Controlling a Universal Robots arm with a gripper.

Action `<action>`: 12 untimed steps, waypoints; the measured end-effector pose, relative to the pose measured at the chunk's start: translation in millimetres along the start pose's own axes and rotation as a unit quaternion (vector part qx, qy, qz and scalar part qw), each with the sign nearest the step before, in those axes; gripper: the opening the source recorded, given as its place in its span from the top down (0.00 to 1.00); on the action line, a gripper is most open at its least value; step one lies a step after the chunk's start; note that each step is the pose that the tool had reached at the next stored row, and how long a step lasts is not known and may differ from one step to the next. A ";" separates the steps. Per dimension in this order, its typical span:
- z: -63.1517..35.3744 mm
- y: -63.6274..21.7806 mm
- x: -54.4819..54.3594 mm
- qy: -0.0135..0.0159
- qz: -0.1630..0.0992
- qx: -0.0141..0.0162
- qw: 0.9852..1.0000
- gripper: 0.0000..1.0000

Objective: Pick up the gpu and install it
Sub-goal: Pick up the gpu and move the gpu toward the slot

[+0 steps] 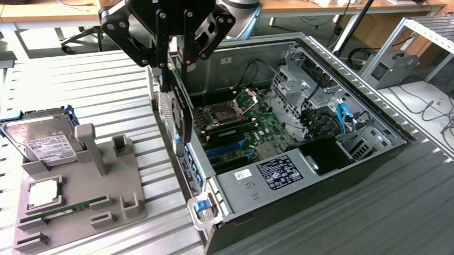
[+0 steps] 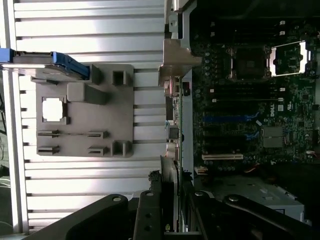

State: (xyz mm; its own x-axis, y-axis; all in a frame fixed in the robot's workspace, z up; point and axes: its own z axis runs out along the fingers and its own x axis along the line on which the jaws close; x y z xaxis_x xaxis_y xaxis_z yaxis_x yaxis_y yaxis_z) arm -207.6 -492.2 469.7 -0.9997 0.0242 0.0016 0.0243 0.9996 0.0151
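The gripper (image 1: 177, 59) grips the gpu (image 1: 171, 105) between narrow jaws, holding it on edge at the rear wall of the open computer case (image 1: 369, 159). 1 hard drive (image 1: 46, 142) lies well apart from the case.

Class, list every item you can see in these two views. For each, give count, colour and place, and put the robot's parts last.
table: one, silver slats, under everything
computer case: one, black and silver, lying open at the exterior view's right
motherboard: one, green, inside the case
grey holder: one, grey, on the table at the exterior view's left
hard drive: one, silver with white label, on the holder
processor chip: one, silver, on the holder
RAM stick: one, green, in a holder slot
gpu: one, silvery edge showing, held edge-on at the case's rear wall
gripper: one, black, shut on the gpu
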 end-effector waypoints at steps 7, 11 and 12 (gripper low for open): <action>1.0 -2.5 -6.5 0.000 0.000 0.000 1.000 0.74; 1.5 -3.9 -9.7 0.001 0.000 0.000 1.000 0.74; 1.6 -4.2 -10.6 0.001 0.000 0.000 1.000 0.74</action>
State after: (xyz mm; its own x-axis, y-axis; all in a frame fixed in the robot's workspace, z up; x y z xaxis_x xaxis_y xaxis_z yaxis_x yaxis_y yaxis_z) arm -197.1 -496.7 468.0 -0.9997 0.0242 0.0028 0.0242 0.9996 0.0151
